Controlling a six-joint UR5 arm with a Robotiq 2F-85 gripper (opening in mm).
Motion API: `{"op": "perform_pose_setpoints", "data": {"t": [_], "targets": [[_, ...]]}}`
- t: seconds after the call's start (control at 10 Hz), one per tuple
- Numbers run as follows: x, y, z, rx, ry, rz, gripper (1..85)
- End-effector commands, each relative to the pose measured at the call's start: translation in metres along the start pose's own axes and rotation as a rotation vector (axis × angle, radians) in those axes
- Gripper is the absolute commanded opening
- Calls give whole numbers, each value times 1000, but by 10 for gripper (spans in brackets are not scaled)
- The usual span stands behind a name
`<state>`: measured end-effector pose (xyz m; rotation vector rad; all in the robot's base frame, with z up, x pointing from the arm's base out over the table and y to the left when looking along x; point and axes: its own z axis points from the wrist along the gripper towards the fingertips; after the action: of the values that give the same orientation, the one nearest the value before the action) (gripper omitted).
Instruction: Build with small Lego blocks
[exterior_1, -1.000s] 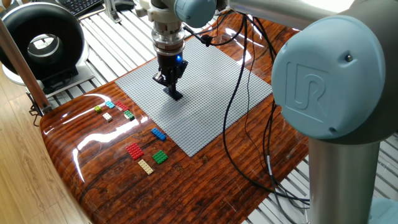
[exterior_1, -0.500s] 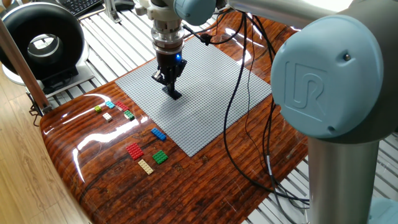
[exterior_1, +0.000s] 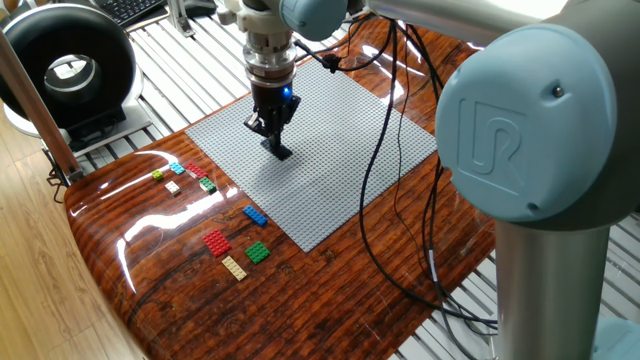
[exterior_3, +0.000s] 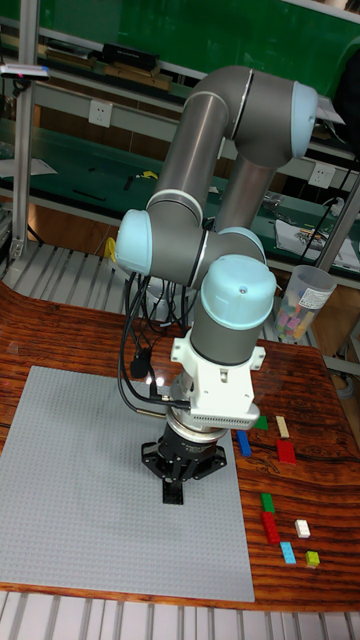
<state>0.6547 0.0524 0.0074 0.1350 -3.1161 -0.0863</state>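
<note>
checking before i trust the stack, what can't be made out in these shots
- Whether the gripper holds a brick: its dark fingertips merge in the fixed view, and in the tall fixed view as well.
- Stud counts on the loose bricks: too small in both views.
- Contents of the plastic cup in the tall fixed view: blurred through its wall.
- The baseplate under the gripper: covered by the fingertips.

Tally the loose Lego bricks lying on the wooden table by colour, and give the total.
Red bricks: 2
Green bricks: 2
Blue brick: 1
Tan brick: 1
White brick: 1
Light blue brick: 1
Yellow-green brick: 1
Total: 9
</note>
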Motion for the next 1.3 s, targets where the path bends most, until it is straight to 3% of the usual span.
{"op": "perform_pose_setpoints", "data": {"t": [0.0, 1.2], "targets": [[-2, 5, 0, -14, -4, 11, 10], [-1, 1, 0, -17, -9, 19, 10]]}}
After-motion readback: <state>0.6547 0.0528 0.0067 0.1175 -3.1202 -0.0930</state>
